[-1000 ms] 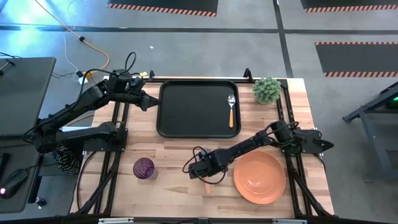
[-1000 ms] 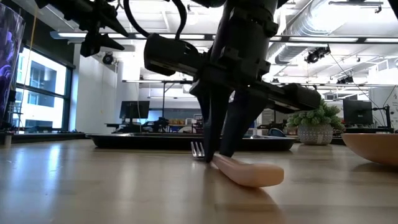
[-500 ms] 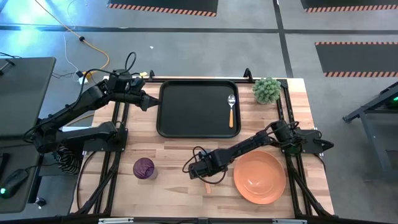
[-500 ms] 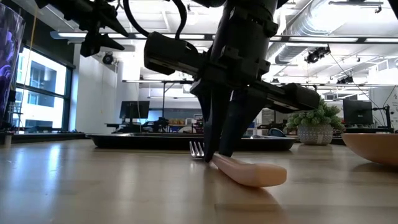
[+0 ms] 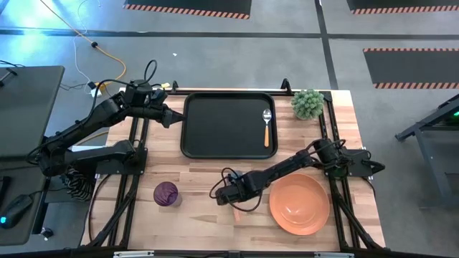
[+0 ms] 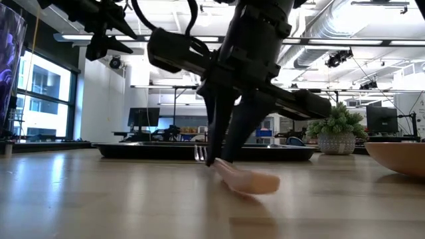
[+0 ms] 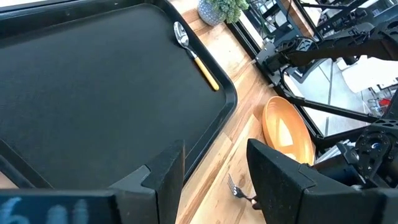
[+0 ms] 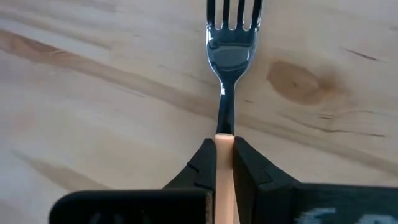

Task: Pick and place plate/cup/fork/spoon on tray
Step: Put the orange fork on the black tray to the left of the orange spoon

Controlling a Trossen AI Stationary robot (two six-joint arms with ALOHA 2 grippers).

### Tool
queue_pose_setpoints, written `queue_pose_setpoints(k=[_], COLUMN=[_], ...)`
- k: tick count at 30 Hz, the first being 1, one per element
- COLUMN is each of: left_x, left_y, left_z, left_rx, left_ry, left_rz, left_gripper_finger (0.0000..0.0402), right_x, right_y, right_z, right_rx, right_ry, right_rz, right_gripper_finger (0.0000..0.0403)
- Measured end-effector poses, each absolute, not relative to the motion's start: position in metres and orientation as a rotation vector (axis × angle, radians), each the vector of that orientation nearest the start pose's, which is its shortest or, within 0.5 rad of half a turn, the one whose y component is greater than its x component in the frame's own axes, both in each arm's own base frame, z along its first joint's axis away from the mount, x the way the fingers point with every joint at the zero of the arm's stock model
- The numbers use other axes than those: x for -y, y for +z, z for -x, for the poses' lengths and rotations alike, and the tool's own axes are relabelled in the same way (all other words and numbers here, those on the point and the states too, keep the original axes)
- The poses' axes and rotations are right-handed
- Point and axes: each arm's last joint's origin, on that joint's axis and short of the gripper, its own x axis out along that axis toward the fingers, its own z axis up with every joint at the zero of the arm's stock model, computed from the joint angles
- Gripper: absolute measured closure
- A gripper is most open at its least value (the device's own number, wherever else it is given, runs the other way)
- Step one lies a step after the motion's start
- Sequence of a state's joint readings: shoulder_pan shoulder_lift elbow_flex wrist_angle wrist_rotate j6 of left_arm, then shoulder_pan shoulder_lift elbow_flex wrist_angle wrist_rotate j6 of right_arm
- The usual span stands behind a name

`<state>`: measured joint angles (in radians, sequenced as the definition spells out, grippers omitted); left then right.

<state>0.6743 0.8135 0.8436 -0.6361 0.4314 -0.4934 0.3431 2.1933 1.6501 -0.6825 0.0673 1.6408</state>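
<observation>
My right gripper (image 5: pixel 234 200) is shut on the fork (image 8: pixel 231 56), which has silver tines and an orange handle, on the bare wood between the purple cup (image 5: pixel 166 193) and the orange plate (image 5: pixel 299 204). The low view shows the gripper (image 6: pixel 219 161) over the fork (image 6: pixel 246 179). The spoon (image 5: pixel 267 127) lies flat at the right side of the black tray (image 5: pixel 215 129). My left gripper (image 5: pixel 172 117) is open and empty, held above the tray's left edge. It also shows in the left wrist view (image 7: pixel 214 180). My right gripper pinches the fork's orange handle at its tine end (image 8: pixel 224 163) between its two fingers. The fingers (image 6: pixel 229 133) come from above, pointing down, and lie across the fork. The fork is tilted, tines (image 6: pixel 199 154) up and clear, the handle's free end (image 6: pixel 262 183) low at the table.
A small potted plant (image 5: pixel 308 104) stands at the far right corner beside the tray. The plate sits close to the right of the fork. Bare wood lies between the fork and the tray's near rim (image 5: pixel 228 156).
My right gripper has gone a little toward the table's left edge and up, still shut on the fork. The fork has gone with it: its tines stand higher and its handle end has shifted left and risen slightly.
</observation>
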Motion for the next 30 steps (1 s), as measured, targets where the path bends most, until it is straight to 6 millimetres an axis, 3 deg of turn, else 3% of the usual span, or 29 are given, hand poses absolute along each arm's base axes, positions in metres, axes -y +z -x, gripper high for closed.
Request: queue_pose_setpoints(k=[5, 13, 30], left_x=[-0.09, -0.09, -0.09], left_y=[0.309, 0.309, 0.309], left_z=[-0.132, -0.132, -0.132], left_rx=[-0.454, -0.454, -0.454], left_ry=[0.363, 0.363, 0.362], left_rz=[0.799, 0.799, 0.799], left_gripper_finger=[0.0238, 0.0238, 0.0238], right_x=[-0.146, -0.127, -0.042], right_y=[0.165, 0.207, 0.304], right_z=[-0.421, -0.407, -0.349], right_rx=[-1.002, -0.91, -0.785], right_ry=[-0.765, -0.822, -1.001], right_rz=[-1.168, -1.102, -0.859], right_gripper_finger=[0.0397, 0.0398, 0.0398])
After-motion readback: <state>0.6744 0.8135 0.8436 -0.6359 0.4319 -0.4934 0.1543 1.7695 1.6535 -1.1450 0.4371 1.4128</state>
